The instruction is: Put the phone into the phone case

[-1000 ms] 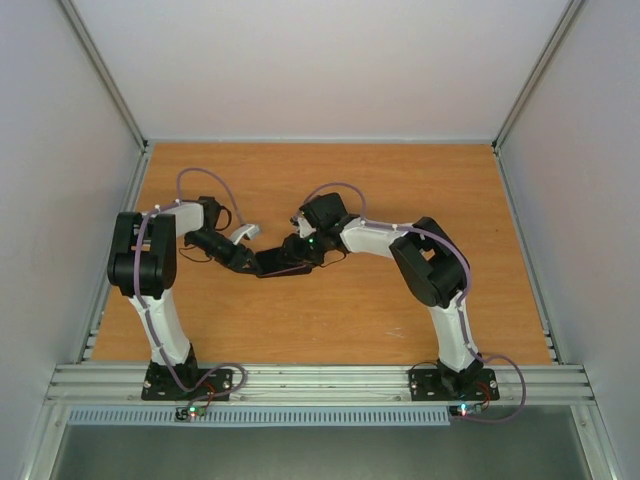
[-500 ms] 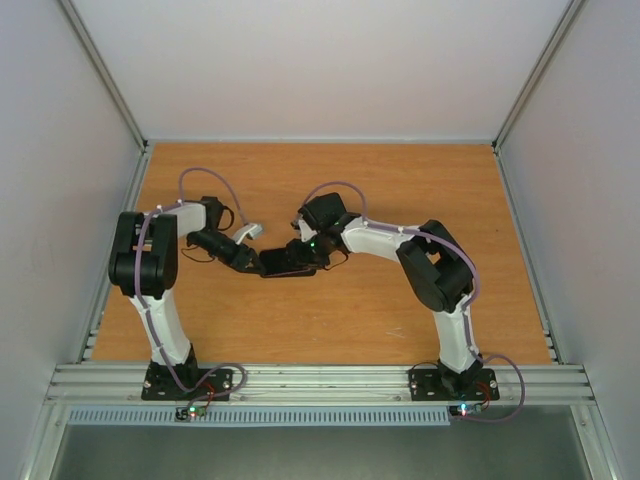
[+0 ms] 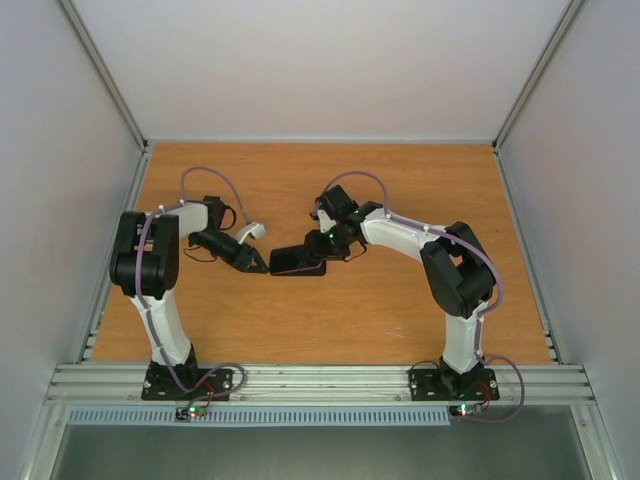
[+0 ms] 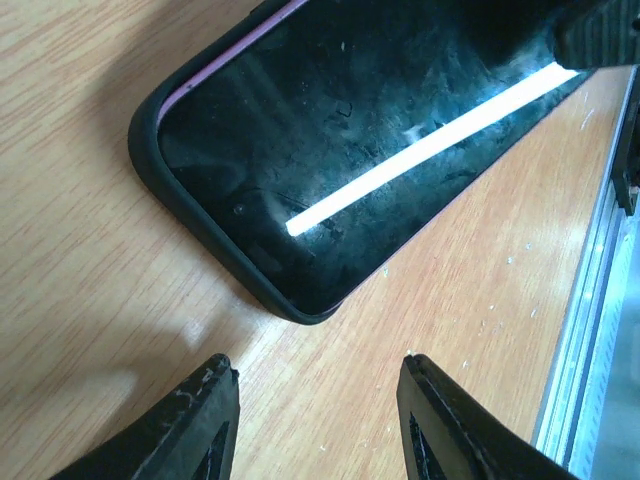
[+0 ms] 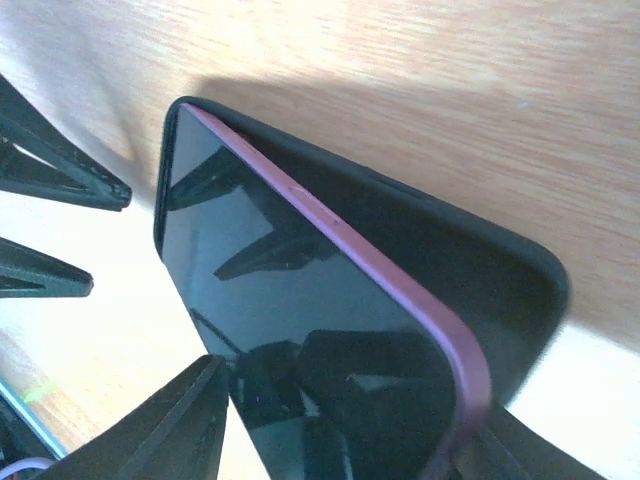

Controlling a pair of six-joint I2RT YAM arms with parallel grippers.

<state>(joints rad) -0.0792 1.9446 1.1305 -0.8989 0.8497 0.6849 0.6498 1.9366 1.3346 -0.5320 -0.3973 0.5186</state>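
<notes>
Left gripper point(image 4: 315, 395) spread apart, nothing between the fingertips point(image 4: 205, 420). Held low over the wood, just short of the nearest corner of the phone case and not touching it. Right gripper point(image 3: 320, 252) down over the opposite end of the phone, one finger point(image 5: 185, 425) beside a long edge. Other finger mostly hidden behind the phone, so clamped or merely straddling: cannot tell.

Wooden table point(image 3: 400, 310) inside pale walls, aluminium rail point(image 3: 320, 380) along the near edge. Left arm point(image 3: 150, 260) and right arm point(image 3: 450, 270) both bent inward, wrists close together near the table's middle, phone between them.

Black phone case point(image 5: 440, 230) flat on the table, open side up. Phone point(image 4: 380, 120) tilted, only its left end in it and its right end raised out, screen up and dark, with a bright strip of reflected light across the glass. Seating uneven:
- Along one long side, magenta edge point(image 5: 400, 285) of the phone standing proud of the case wall.
- At the corner nearest the left gripper, glass about level with the rim.

Dark ribbed pad point(image 4: 600, 35) at the far end of the phone in the left wrist view. Touching the glass or just above it: not resolved.
</notes>
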